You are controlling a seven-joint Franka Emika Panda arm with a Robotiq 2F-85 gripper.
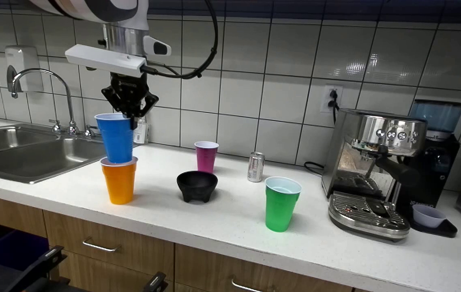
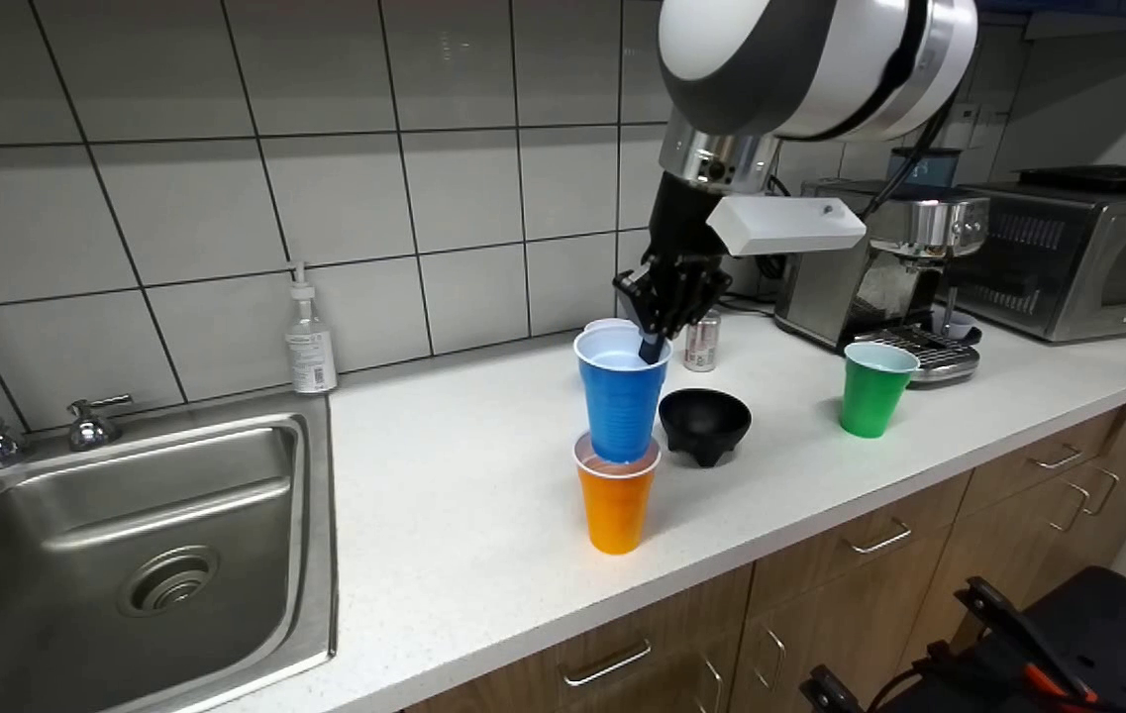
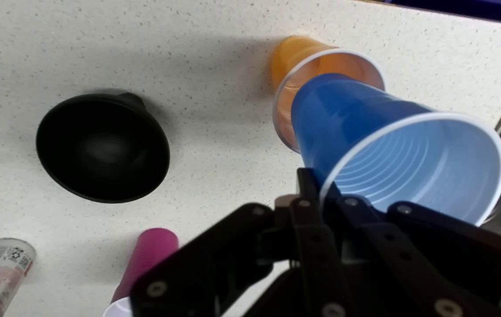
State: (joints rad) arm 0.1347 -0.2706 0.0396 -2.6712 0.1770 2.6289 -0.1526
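A: How does the claw (image 3: 321,189) stand?
B: Low in the wrist view it is clamped on the blue cup (image 2: 622,411), pinching the thin wall at the rim.
A: Where is that cup?
B: Both exterior views have it about upright, straight over the orange cup (image 1: 120,182), its base at that cup's mouth; whether the base dips inside, I can't tell. In an exterior view the pair is left of centre.
A: What does the orange cup stand on?
B: The white counter (image 1: 230,207), which spreads across the lower middle of that frame.
A: Next closest?
B: The black bowl (image 1: 197,186), standing on short feet just left of centre.
A: Farther out?
B: A pink cup (image 1: 206,158) partly behind the bowl, near the middle, then a silver can (image 1: 256,167) a little to its right. The green cup (image 1: 282,207) stands upright lower down, right of centre.
A: And farthest?
B: The coffee machine (image 1: 372,174) at the right side, and past it the microwave (image 2: 1097,257) at the right edge of an exterior view.
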